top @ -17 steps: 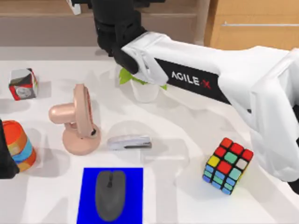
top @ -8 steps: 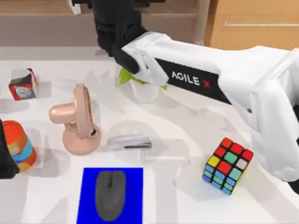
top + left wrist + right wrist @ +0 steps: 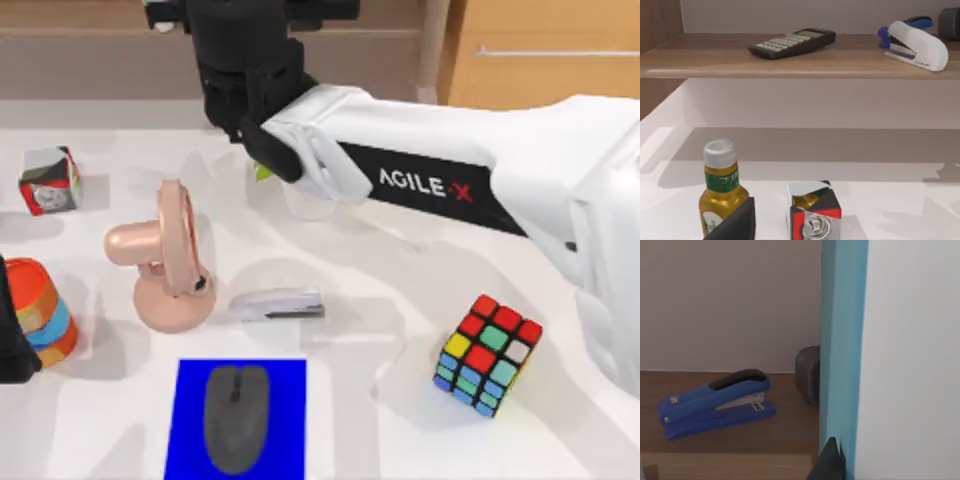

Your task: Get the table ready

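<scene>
The white table [image 3: 400,280] carries a blue mat [image 3: 190,400] with a grey mouse [image 3: 236,417] at the front. A pink fan [image 3: 165,260], a grey stapler [image 3: 277,304] and a colour cube [image 3: 487,355] stand on it too. My right gripper [image 3: 240,35] reaches over the wooden shelf [image 3: 100,45] behind the table. It is shut on a flat white slab with a light blue edge [image 3: 842,340], and one dark fingertip [image 3: 830,462] shows beside the slab. The right arm hides most of a white cup with green leaves [image 3: 300,200]. My left gripper [image 3: 10,340] is parked at the table's left edge.
A red and white cube [image 3: 50,180] and a striped cup [image 3: 42,310] stand at the left, with a yellow bottle [image 3: 720,187] nearby. The shelf holds a calculator [image 3: 792,42], a blue stapler [image 3: 715,402], a white stapler [image 3: 915,45] and a dark cylinder [image 3: 807,372]. A drawer cabinet [image 3: 550,50] is at the back right.
My right arm has shifted back from the shelf and now covers more of the leafy cup. Nothing on the table has moved.
</scene>
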Action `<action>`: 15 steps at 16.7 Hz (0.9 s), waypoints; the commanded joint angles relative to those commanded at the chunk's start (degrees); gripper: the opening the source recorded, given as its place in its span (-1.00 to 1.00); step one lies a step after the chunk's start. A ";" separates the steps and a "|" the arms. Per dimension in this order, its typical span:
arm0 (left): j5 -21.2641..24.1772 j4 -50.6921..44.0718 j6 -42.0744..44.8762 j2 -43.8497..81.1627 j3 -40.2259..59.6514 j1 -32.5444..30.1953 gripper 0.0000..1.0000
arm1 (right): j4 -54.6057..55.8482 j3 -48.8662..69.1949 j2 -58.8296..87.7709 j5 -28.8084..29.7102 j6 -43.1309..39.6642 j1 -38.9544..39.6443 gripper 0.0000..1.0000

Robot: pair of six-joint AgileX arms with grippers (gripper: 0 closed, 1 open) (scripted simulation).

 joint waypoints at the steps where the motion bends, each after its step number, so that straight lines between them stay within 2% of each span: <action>1: 0.00 0.00 0.00 0.00 0.00 0.00 1.00 | 0.21 -0.54 -0.45 0.15 0.03 0.18 -1.00; 8: 0.00 0.00 0.00 0.00 0.00 0.00 1.00 | -0.31 -3.04 -2.96 -1.88 1.31 -0.02 -1.00; 11: 0.00 0.00 0.00 0.00 0.00 0.00 1.00 | -1.49 -10.27 -9.34 -6.84 4.54 0.30 -1.00; 15: 0.00 0.00 0.00 0.00 0.00 0.00 1.00 | -3.63 -24.17 -21.44 -16.79 11.29 -0.10 -1.00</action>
